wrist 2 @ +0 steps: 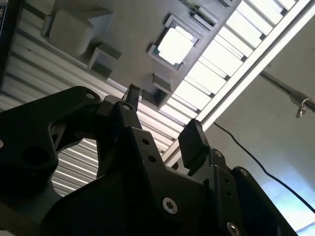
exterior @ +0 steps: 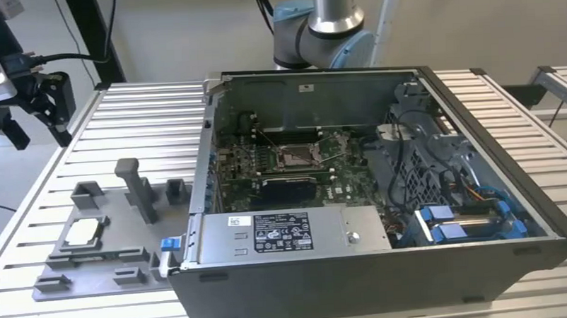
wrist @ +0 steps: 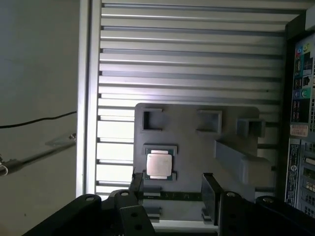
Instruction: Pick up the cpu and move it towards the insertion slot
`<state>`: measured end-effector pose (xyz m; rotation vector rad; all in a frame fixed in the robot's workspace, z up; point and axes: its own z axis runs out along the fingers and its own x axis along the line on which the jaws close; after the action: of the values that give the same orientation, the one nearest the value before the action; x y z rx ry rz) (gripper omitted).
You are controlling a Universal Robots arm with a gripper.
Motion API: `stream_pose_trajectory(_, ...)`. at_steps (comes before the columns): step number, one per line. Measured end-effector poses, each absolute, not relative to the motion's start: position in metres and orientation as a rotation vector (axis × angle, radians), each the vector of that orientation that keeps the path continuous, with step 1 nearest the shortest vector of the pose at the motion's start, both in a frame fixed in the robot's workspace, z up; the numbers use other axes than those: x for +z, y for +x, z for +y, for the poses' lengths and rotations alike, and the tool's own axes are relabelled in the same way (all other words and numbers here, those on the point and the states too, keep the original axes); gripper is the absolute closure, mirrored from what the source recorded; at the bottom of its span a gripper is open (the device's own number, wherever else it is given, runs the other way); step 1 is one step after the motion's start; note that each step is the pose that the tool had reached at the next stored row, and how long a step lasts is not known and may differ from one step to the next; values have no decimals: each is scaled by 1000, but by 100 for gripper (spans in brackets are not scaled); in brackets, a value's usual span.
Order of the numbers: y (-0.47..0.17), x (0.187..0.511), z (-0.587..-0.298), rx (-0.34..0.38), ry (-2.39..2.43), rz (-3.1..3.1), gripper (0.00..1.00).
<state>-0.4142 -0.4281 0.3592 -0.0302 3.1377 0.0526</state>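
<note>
Slatted table (wrist: 197, 64), cpu (wrist: 159, 164) well apart from claw (wrist: 172, 179)

dim wrist views, cpu (wrist 2: 173, 45) glaring white

Robotics lab or test workshop, to judge by the ribbed aluminium-profile bench (exterior: 141, 121), the opened desktop computer case (exterior: 364, 287) lying on it with green motherboard (exterior: 235, 176) laid bare, the grey plastic fixture tray (exterior: 116, 239) alongside, the industrial robot arm (exterior: 321, 30) rising behind, and black cable (wrist: 39, 120) trailing over plain floor (wrist: 39, 59).
</note>
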Motion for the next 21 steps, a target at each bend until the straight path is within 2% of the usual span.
stream_pose_trajectory(10,-414,359,-428,50,-30,3138,100)
stream_pose_trajectory(11,-414,359,-428,50,-30,3138,0)
stream_pose_trajectory(21,-416,356,-428,49,-30,3138,0)
